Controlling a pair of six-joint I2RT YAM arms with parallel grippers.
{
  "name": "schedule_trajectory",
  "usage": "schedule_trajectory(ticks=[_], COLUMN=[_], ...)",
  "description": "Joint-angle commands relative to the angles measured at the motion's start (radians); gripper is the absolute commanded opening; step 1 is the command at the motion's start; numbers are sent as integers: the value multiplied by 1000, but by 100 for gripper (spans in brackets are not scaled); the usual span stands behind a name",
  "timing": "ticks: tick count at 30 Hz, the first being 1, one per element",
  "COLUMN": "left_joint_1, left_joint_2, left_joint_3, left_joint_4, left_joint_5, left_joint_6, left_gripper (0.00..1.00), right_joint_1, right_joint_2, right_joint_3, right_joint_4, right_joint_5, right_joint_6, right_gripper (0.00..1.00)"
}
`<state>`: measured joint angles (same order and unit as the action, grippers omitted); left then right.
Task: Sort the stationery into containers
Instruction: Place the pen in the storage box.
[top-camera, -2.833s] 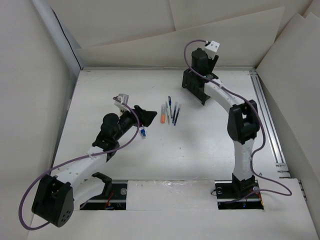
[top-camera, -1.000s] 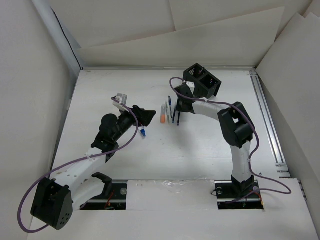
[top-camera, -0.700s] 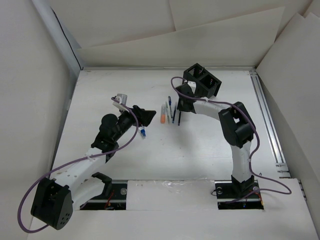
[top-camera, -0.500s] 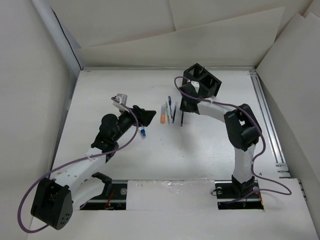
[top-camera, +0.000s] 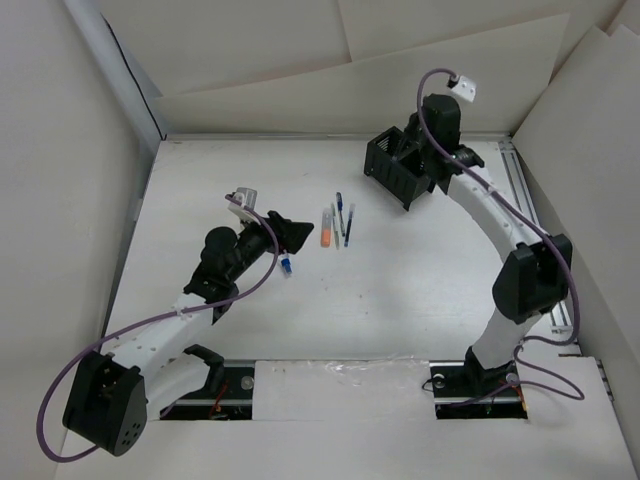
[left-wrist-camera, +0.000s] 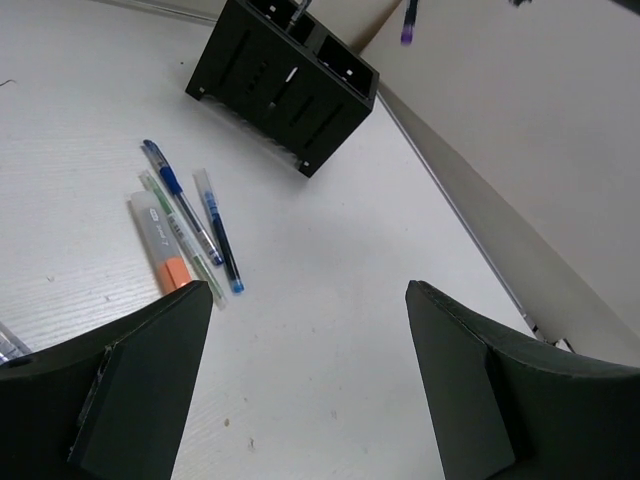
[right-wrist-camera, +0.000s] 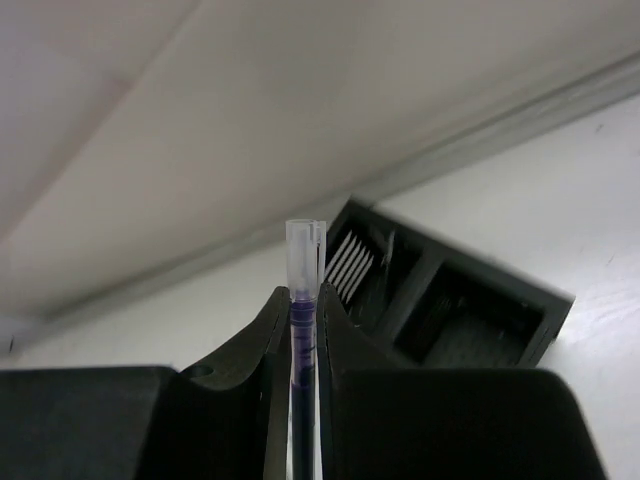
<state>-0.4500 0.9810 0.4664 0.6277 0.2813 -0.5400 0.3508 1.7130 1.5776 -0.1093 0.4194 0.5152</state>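
Overhead, the right claw (top-camera: 437, 122) hangs high above the black organiser (top-camera: 396, 170) at the far side of the table (top-camera: 400, 300). Its jaws are pinched narrow on a dark pen (right-wrist-camera: 302, 335).

- Grip: the pen runs lengthwise between the jaws with its clear end poking out past the tips. Likely held this way so it can go down end-first into a slot.
- Position: in the right wrist view the organiser's open compartments lie beyond and below the pen's tip. The pen looks to be over the box, or near its edge. Which compartment it is lined up with I cannot tell.
- One compartment seems to hold a slim item standing upright. It is too small to identify.

The left claw (left-wrist-camera: 308, 300) is spread wide and holds nothing. It is held well above the table and points at the loose cluster, probably waiting its turn.

- Loose on the table, well apart from the organiser and close together: a grey marker (left-wrist-camera: 160, 238) with an orange end, a blue pen (left-wrist-camera: 176, 194) and a thin blue pen (left-wrist-camera: 219, 231).
- A stubby white-blue marker (top-camera: 286, 264) lies just beside the left claw in the top view.

Judgement: this is the drop-off step for one pen, and most of the sorting is not yet done.
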Motion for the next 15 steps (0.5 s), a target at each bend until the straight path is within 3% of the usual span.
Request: schedule_trajectory(ticks=[1, 5, 15], left_joint_1=[-3, -3, -3], left_joint_2=[5, 5, 53], left_joint_3=[25, 25, 25], left_joint_4=[53, 53, 63], left_joint_5=[19, 29, 38], left_joint_6=[-8, -8, -8], left_gripper=[75, 75, 75], right_joint_1=[-36, -61, -20], right_joint_2=[100, 233, 490], right_joint_3=[119, 280, 539], right_joint_4=[100, 124, 253], right_joint_5=[146, 295, 432], right_joint_6=[-27, -58, -277], right_gripper=[0, 0, 0])
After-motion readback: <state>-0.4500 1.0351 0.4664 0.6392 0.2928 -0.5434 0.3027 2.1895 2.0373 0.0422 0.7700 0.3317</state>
